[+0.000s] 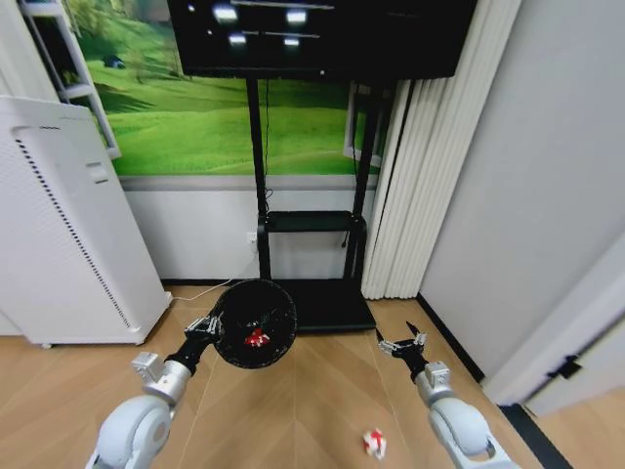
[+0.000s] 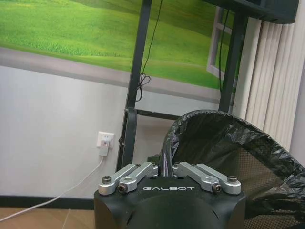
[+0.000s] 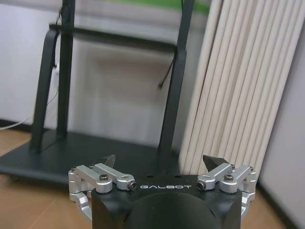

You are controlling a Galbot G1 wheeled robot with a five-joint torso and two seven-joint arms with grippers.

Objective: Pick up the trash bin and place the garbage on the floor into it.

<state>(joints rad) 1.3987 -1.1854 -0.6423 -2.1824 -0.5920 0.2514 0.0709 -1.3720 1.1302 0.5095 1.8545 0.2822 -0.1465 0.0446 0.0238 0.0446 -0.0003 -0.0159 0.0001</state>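
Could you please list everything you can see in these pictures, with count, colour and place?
trash bin: one, black, bag-lined, held off the floor by its rim.
red wad: one, inside the bin.
red-and-white wad: one, on the wooden floor near the right arm.
air purifier: one, white, far left.
screen stand: one, black, against the wall.
curtain: one, pale, right of the stand.
left gripper: shut on the bin's rim.
right gripper: open, empty, above the floor.
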